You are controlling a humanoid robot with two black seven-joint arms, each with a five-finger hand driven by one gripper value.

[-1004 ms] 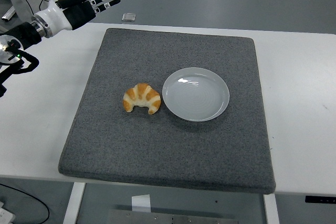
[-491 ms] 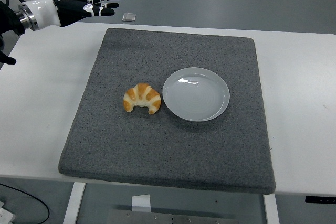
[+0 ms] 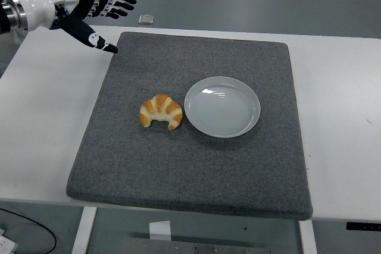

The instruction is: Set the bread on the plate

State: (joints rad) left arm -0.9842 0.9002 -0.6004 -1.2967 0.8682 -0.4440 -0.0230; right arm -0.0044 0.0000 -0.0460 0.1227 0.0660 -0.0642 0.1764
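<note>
The bread is a golden croissant, curved like a crescent with both tips pointing toward the near edge. It lies flat on the grey mat, a little left of the mat's middle. Nothing is touching it from above.

Just to its right sits the plate, round, pale and shallow, with a glossy spot of reflected light near its far rim. The right tip of the croissant comes very close to the plate's left rim; from here I cannot say whether the two actually touch. The plate is bare.

The mat is a thick, dark, speckled pad that covers most of the middle of the white worktop, with bare white surface showing on either side of it and along the far edge.

Up at the far left corner the left robot hand comes in from the left edge on a white forearm. Its black fingers are stretched out wide and hold nothing, pointing to the right, while the thumb angles down toward the mat's far left corner. It is well apart from the croissant.

A small, flat, pale object lies on the floor just beyond the worktop's far edge, too small to make out.
</note>
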